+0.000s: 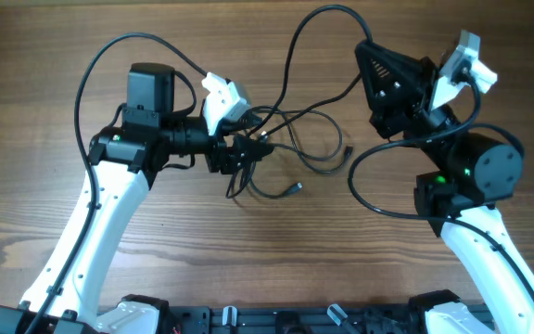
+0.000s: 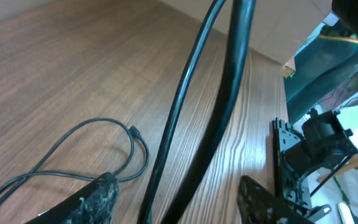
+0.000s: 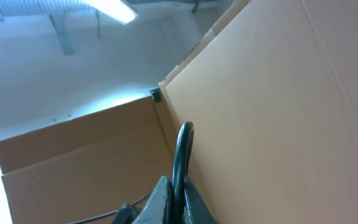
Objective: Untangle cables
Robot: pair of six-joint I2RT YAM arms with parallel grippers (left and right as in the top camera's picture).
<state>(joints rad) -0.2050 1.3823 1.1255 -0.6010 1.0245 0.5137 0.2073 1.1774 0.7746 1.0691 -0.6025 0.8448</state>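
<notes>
Overall: two arms reach in from the near edge of a wooden table (image 1: pixel 248 269), with the cables (image 1: pixel 290 139) lying between them.
Cables: thin black cords in a loose knot around the middle of the table, a little toward the far side. Several loops cross one another there.
Loose ends: one plug tip (image 1: pixel 297 188) lies on the near side of the knot, and another end (image 1: pixel 349 148) lies on its right.
Left gripper (image 1: pixel 242 156) (image 2: pixel 178 183): it is at the left edge of the knot and points right, into the cords.
Left gripper state: the jaws stand apart. In the wrist view its fingers (image 2: pixel 98 199) sit at either side, and two black cords run up through the gap. I cannot tell whether either cord touches a pad.
Below the left gripper: a thin cord curls on the wood and ends in a small plug (image 2: pixel 133 132).
Right gripper (image 1: pixel 367 48) (image 3: pixel 178 186): it is on the far right side of the table, well apart from the knot, and points toward the far left.
Right gripper state: the jaws are pressed together on the lifted cable (image 1: pixel 315 16) (image 3: pixel 182 149), which sticks up from between the fingertips in the wrist view.
Lifted cable: from the right gripper it arcs toward the far edge, then bends left and comes back down into the knot.
Right wrist background: brown cardboard panels (image 3: pixel 278 93) with a ceiling light (image 3: pixel 114 9) above them.
Arm wiring: a thicker black lead (image 1: pixel 109 46) loops off the left arm, clear of the knot.
</notes>
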